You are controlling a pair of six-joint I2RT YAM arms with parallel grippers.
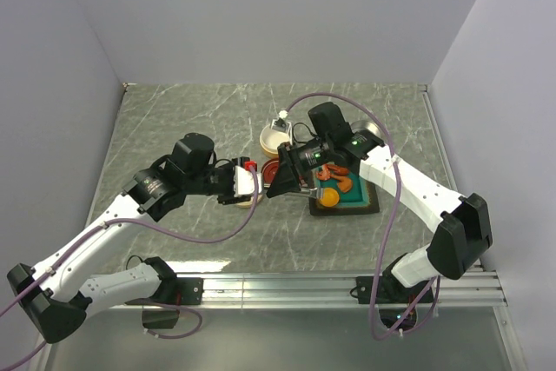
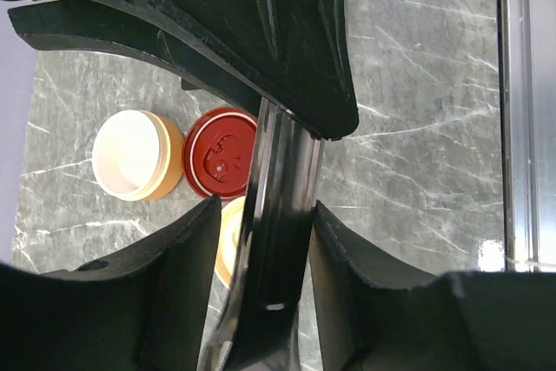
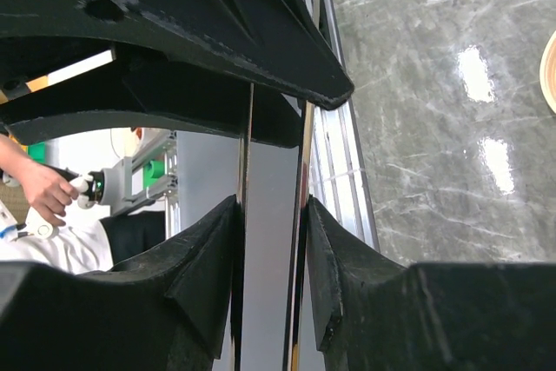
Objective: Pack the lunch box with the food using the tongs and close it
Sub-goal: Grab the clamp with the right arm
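Tongs [image 2: 278,241] are held between the two arms over mid-tabletop [image 1: 174,119], on the left-arm side of the teal tray [image 1: 358,194].

Right fingers [image 3: 204,258] are clamped on them. On the right wrist cam I see both slim arms edge-on, one against each pad, pinched close together.

Left fingers [image 2: 187,258] straddle another stretch of the tongs. One pad touches the metal. On the other side I see a sliver of gap with something cream showing through, so I read the left as not gripping (close, but loose).

Food is on the teal tray. The orange disc [image 1: 329,198] is at the near edge and the shrimp pieces [image 1: 337,180] are just behind it. I can't tell from the top cam whether they touch.

Below the left wrist:
- A red lid [image 2: 221,154] lies flat on the tabletop.
- A cream cup [image 2: 130,155] is just beside it, open mouth facing the cam.
- A second cream tub [image 1: 274,136] stands nearer the front, partly hidden by the left gripper.

An aluminium rail [image 2: 521,128] runs along the near edge.
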